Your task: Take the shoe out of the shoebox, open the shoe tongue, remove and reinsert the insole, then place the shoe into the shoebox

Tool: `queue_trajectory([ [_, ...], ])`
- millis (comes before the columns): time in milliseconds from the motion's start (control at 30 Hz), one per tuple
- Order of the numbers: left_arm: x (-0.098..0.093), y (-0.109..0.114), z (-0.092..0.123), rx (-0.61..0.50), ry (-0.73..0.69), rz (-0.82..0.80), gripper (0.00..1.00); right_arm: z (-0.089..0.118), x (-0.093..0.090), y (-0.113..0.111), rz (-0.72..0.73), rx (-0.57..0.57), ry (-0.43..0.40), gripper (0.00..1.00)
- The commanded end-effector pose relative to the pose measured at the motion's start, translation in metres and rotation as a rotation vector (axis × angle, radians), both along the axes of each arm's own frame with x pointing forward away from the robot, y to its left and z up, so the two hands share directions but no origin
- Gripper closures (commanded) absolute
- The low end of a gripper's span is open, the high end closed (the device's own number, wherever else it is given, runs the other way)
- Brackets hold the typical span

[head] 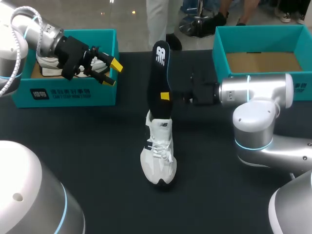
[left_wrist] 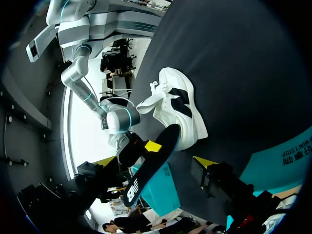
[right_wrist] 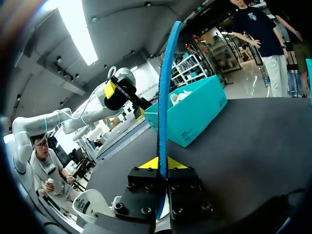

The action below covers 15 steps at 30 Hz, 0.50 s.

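The right gripper (head: pixel 165 96) clamps the insole (head: pixel 160 68) upright over the shoe (head: pixel 158 156) on the tabletop (head: pixel 87 146), probably to feed it in. The left gripper (head: pixel 112 73) hangs open and empty by the shoebox (head: pixel 73 92).

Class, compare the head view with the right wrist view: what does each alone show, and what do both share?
Head view only: the laces and toe of the white shoe, and the brown floor of the right shoebox. Right wrist view only: the insole seen edge-on, clamped between the yellow tips of the right gripper. Both: the upright insole, the left shoebox and the open left gripper.
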<state>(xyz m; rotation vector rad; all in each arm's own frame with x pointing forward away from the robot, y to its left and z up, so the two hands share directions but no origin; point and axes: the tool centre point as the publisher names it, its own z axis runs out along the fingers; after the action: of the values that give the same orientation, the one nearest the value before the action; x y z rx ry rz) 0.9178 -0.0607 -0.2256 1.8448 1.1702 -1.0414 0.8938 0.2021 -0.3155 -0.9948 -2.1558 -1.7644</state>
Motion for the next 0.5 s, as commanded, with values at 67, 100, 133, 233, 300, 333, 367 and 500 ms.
queue_trajectory([
  [67,0.0,0.0,0.0,0.001,-0.001,-0.001,0.0,-0.01,-0.007,0.001,0.0,0.005,0.005,1.0],
  [100,0.0,0.0,0.0,0.001,-0.001,-0.001,0.0,-0.012,-0.009,0.001,-0.001,0.006,0.007,1.0],
  [133,0.0,0.0,0.0,0.001,-0.001,-0.001,0.0,-0.014,-0.011,0.001,-0.001,0.009,0.008,1.0],
  [233,0.0,0.0,0.0,0.001,-0.001,-0.001,0.0,-0.019,-0.016,0.003,-0.001,0.01,0.006,1.0],
  [300,0.0,0.0,0.0,0.001,-0.001,-0.001,0.0,-0.022,-0.02,0.003,-0.002,0.008,0.006,1.0],
  [333,0.0,0.0,0.0,0.001,-0.001,-0.001,0.0,-0.024,-0.022,0.003,-0.003,0.007,0.007,1.0],
  [367,0.0,0.0,0.0,0.001,-0.001,-0.001,0.0,-0.026,-0.024,0.004,-0.004,0.008,0.008,1.0],
  [500,0.0,0.0,0.0,0.001,-0.001,-0.001,0.0,-0.033,-0.03,0.005,-0.007,0.0,0.018,1.0],
])
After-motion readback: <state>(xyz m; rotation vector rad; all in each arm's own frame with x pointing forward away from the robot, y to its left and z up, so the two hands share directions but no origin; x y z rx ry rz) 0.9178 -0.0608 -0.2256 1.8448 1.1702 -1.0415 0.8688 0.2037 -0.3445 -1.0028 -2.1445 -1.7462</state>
